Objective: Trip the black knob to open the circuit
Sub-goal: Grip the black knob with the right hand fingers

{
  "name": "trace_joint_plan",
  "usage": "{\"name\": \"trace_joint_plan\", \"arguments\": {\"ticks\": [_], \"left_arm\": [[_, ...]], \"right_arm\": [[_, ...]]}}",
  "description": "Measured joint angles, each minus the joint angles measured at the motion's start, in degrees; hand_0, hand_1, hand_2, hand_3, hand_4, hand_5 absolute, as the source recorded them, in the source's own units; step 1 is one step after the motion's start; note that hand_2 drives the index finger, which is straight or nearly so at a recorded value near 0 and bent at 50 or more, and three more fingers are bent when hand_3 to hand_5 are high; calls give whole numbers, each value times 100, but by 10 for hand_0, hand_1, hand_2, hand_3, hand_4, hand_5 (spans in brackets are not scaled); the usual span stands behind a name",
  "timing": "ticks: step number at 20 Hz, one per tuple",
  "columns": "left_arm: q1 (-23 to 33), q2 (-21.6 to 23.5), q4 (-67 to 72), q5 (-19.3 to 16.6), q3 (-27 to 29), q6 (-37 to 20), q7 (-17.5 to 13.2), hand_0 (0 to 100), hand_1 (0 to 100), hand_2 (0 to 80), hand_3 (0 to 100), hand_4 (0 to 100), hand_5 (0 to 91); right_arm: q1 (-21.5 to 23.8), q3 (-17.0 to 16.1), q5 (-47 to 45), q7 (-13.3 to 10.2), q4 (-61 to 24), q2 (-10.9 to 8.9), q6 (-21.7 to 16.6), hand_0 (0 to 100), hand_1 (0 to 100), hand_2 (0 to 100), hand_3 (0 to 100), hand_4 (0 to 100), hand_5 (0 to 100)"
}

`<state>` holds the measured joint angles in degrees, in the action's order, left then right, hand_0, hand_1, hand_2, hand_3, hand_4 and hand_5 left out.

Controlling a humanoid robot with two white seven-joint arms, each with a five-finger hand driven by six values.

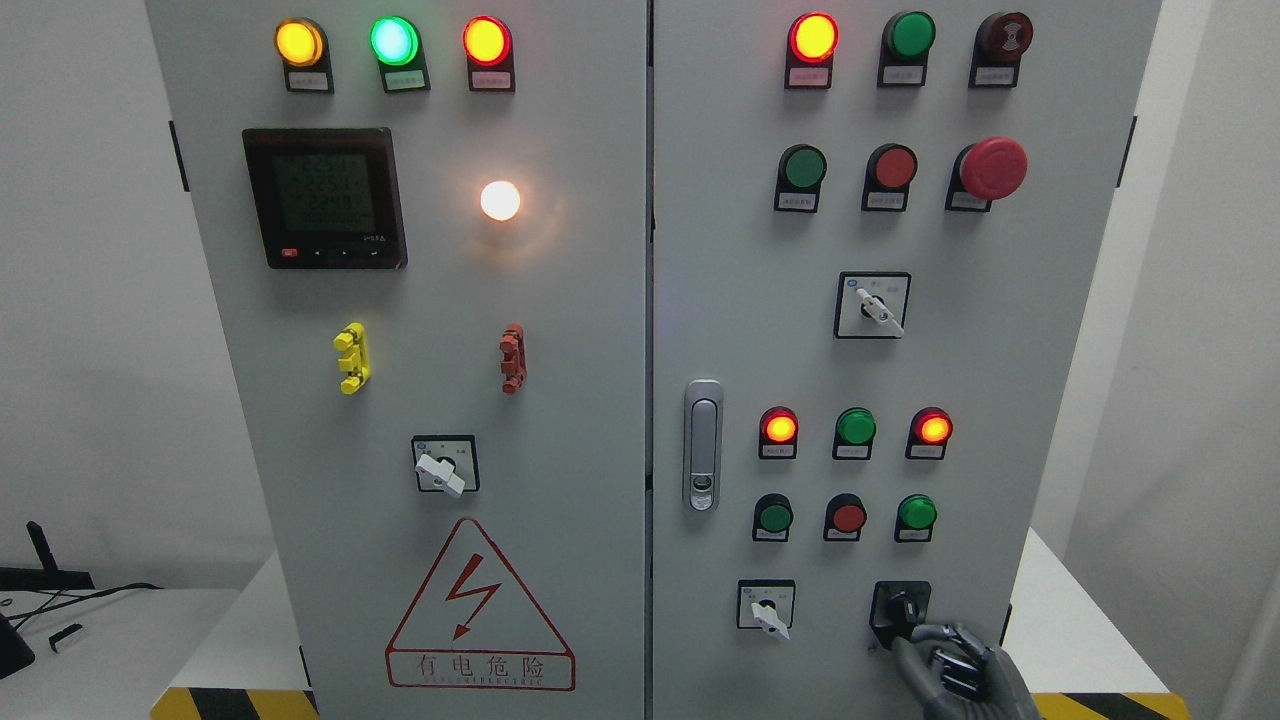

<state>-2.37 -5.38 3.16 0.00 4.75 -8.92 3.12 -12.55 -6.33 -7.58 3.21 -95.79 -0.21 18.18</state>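
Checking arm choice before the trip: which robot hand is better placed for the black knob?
Right. The right robot hand comes in at the lower right, its fingertips already at the black knob on the cabinet's right door. No left arm is in view.

I see only my right hand [955,665]: dark grey metal shell, jointed fingers [925,633] with a dull shine, black gaps between segments.

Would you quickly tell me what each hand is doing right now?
Right hand: fingers curled at the black knob; a firm grip cannot be told.
Left hand: not in view.
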Motion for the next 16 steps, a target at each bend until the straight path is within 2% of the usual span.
{"name": "trace_joint_plan", "arguments": {"ticks": [16], "left_arm": [[0,0,0,0,0,0,0,120,389,0,0,0,0]], "right_arm": [[10,172,-25,5,-103,16,43,448,835,511,1000,976,921]]}}
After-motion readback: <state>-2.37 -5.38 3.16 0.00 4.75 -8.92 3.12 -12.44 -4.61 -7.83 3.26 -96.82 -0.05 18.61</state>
